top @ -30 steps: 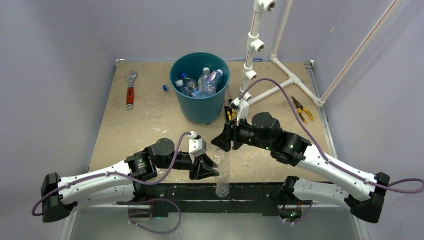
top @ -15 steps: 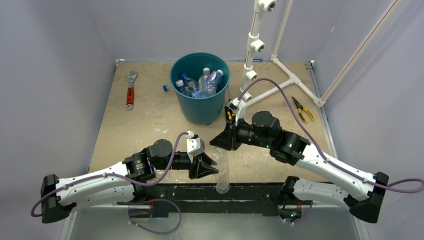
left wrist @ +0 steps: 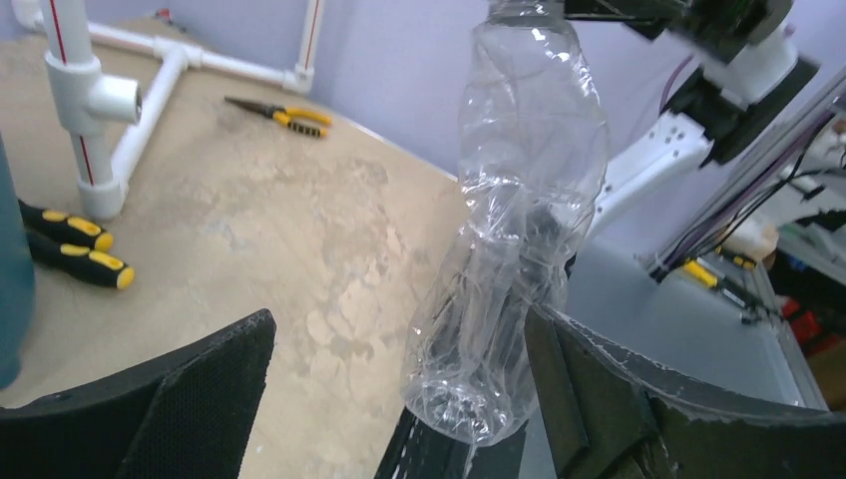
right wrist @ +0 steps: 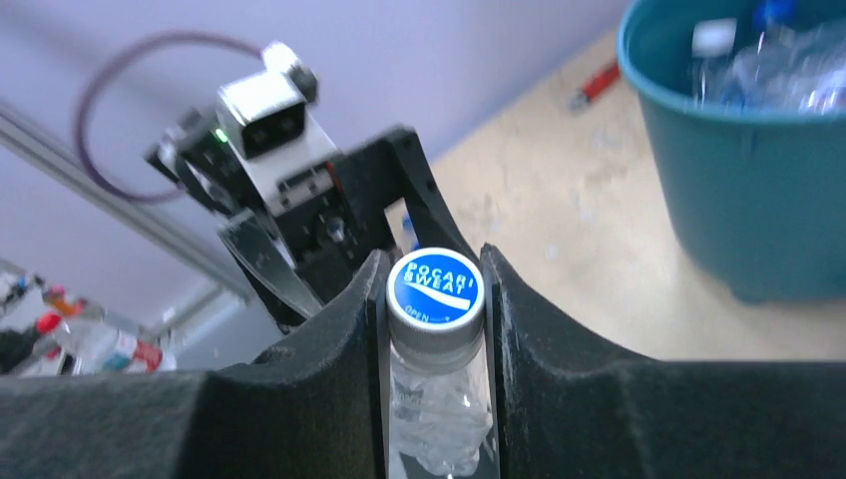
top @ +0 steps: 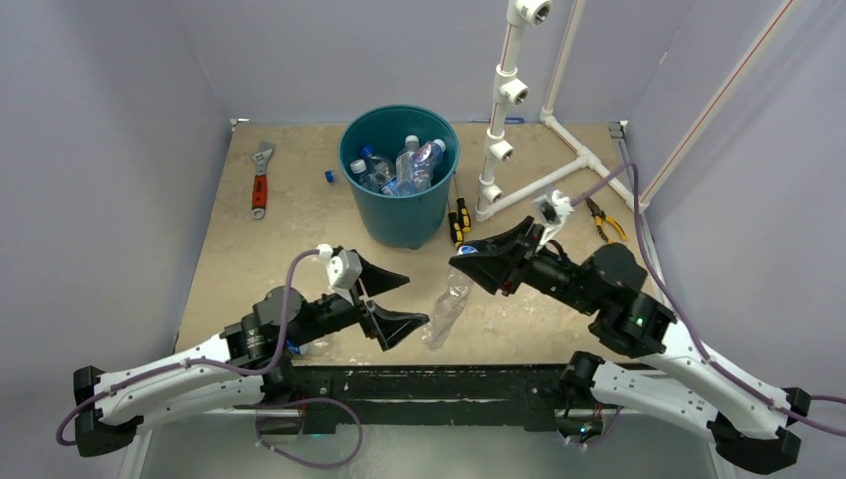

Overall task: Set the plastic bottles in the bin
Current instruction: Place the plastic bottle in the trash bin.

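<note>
As far as I can judge from the overhead camera, most of the job is done: the bin already holds several plastic bottles, heaped to about half its depth. One more clear bottle hangs in the air on the near side of the bin, well apart from it, its blue cap uppermost and its crumpled body tilted down toward the worktop. My right gripper has it: the jaws are closed on the neck just under the cap, as the right wrist camera shows plainly. My left gripper sits on the near side of the bin too, jaws spread wide and holding nothing; the bottle's lower body hangs just beyond their tips, close to one jaw, though I cannot tell whether it touches. What is left, I reckon, is carrying this bottle over the bin's rim and letting go. Under the left arm, farther from the bin, lies something pale with a blue spot, too hidden to call a bottle. A small loose blue cap lies just beside the bin.
</note>
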`<state>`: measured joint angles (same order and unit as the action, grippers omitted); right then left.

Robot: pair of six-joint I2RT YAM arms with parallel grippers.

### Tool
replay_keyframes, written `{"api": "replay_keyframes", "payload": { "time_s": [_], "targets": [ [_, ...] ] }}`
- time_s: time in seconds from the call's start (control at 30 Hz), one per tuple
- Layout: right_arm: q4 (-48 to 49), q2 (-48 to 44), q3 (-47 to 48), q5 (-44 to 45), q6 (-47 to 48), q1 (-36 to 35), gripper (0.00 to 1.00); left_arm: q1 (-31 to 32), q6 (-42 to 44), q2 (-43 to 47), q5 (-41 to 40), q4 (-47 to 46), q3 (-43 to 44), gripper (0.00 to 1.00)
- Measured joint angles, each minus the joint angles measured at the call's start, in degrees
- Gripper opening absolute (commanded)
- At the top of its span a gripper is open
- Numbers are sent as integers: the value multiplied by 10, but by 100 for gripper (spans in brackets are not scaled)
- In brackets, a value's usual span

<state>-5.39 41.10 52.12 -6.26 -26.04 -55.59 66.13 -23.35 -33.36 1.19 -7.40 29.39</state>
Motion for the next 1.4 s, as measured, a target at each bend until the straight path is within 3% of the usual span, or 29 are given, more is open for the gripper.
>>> {"api": "replay_keyframes", "payload": {
  "time_s": [0.2,0.53,0.73,0.93,0.97,1.0,1.07,1.1,1.2,1.4],
  "targets": [
    [86,-18,-30,21,1,0,0,-1,-2,-21,1,-79,-11,98],
    [119,21,-37,28,-1,0,0,-1,4,-88,51,-132,-11,99],
    [141,21,-36,20,-8,0,0,-1,17,-98,61,-138,-4,59],
    [136,26,-32,15,-15,0,0,0,40,-115,71,-128,10,11],
    [133,29,-28,12,-13,1,2,-1,43,-115,71,-127,10,5],
    [127,32,-21,8,-12,1,19,-1,48,-114,72,-127,11,0],
    [114,38,-8,4,-9,1,53,0,51,-112,71,-125,14,0],
    [103,40,2,4,-6,1,63,0,54,-109,69,-124,15,0],
    [59,47,37,-8,-1,0,73,0,66,-102,62,-104,20,0],
    [-24,47,100,-11,1,0,74,-1,82,-80,57,-77,21,0]
  ]
}}
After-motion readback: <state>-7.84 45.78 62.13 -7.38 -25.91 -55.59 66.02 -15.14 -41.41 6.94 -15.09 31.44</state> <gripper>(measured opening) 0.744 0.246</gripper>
